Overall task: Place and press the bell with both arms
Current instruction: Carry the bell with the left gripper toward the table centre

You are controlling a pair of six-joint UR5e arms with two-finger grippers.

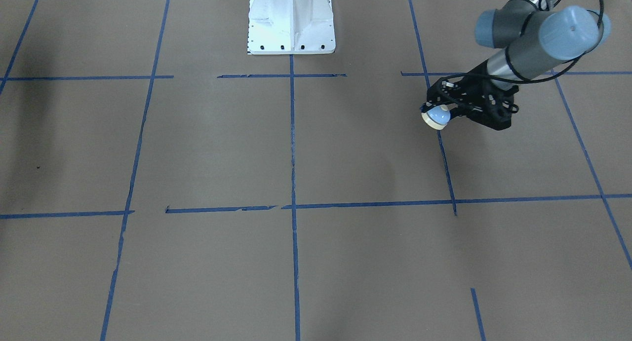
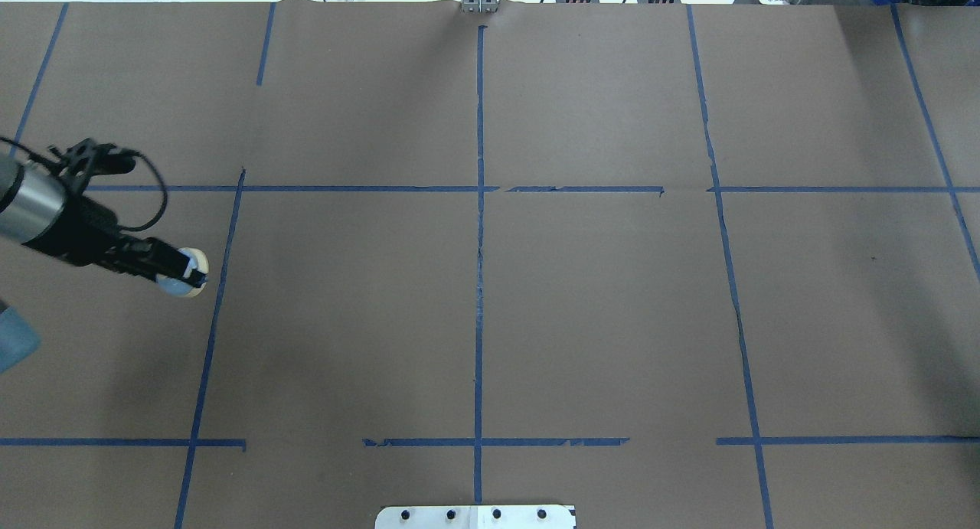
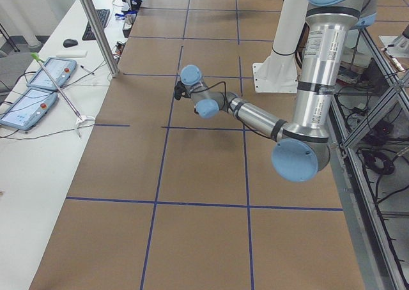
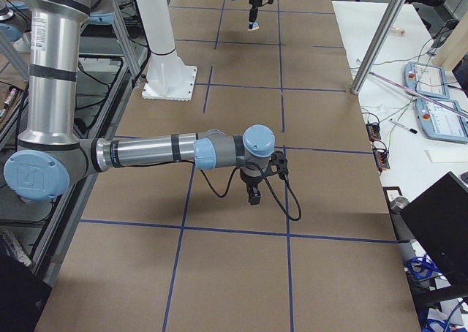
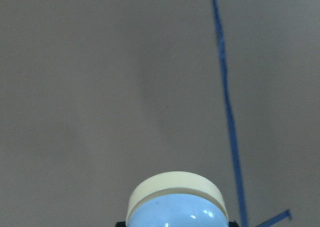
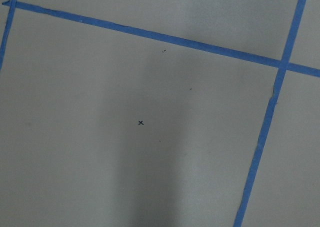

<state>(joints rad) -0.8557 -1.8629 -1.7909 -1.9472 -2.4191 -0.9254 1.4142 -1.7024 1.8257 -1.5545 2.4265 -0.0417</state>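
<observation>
My left gripper (image 1: 441, 112) is shut on the bell (image 1: 436, 117), a small light-blue dome with a cream base rim. The bell is tipped, with its rim pointing away from the gripper. In the overhead view the left gripper (image 2: 181, 269) holds the bell (image 2: 184, 284) at the table's left side, beside a blue tape line. The left wrist view shows the bell (image 5: 175, 207) at the bottom edge over brown paper. My right gripper (image 4: 253, 194) shows only in the exterior right view, pointing down over the table; I cannot tell if it is open or shut.
The white pedestal (image 1: 291, 20) stands at the robot's edge of the table. Blue tape lines (image 2: 479, 284) divide the brown paper. A small x mark (image 6: 140, 122) lies under the right wrist. A side table with tablets (image 3: 38, 85) and a metal post (image 3: 96, 28) lie beyond.
</observation>
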